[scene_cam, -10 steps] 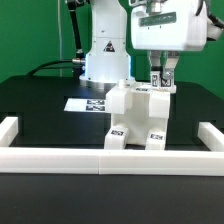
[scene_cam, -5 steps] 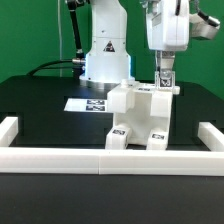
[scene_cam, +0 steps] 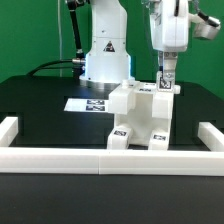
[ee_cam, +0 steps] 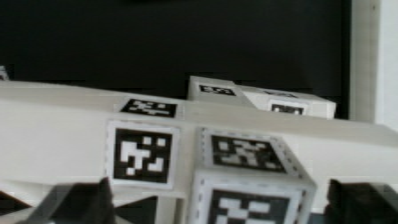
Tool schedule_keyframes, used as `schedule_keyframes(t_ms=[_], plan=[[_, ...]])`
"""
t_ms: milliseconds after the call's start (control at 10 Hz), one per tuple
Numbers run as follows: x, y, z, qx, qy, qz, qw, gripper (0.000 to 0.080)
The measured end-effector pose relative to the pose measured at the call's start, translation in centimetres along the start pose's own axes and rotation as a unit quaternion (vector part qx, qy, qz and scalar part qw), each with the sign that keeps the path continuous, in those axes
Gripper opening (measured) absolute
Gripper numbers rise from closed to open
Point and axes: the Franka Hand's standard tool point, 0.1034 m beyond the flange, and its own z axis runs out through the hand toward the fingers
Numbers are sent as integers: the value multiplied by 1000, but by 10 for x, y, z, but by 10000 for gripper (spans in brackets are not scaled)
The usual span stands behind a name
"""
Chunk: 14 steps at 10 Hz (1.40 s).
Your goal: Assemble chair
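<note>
The chair (scene_cam: 140, 115) is a white blocky assembly with black-and-white tags, standing on the black table toward the exterior view's right. My gripper (scene_cam: 167, 86) hangs straight down over its far right upper corner, fingertips level with the top edge. In the wrist view the chair's tagged white blocks (ee_cam: 249, 150) fill the lower part of the frame. My gripper (ee_cam: 222, 200) straddles one block. Its dark fingers (ee_cam: 80, 200) stand wide apart, with a dark gap between the block and one finger, so it is open and grips nothing.
The marker board (scene_cam: 88, 104) lies flat behind the chair at the exterior view's left. A low white border wall (scene_cam: 110, 160) runs along the front and both sides. The arm's white base (scene_cam: 105, 55) stands at the back.
The hand has turned about its vertical axis above the chair's corner, showing its narrow side. Over the last half second it has stayed in place.
</note>
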Motion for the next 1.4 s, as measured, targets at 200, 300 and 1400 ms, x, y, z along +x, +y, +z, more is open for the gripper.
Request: schedule_keyframes(t_ms=[200, 300, 1400], plan=[[-7, 1, 0, 3, 1, -78, 997, 646], [-9, 0, 0, 5, 1, -135, 991, 646], [-1, -4, 0, 8, 10, -587, 810, 648]])
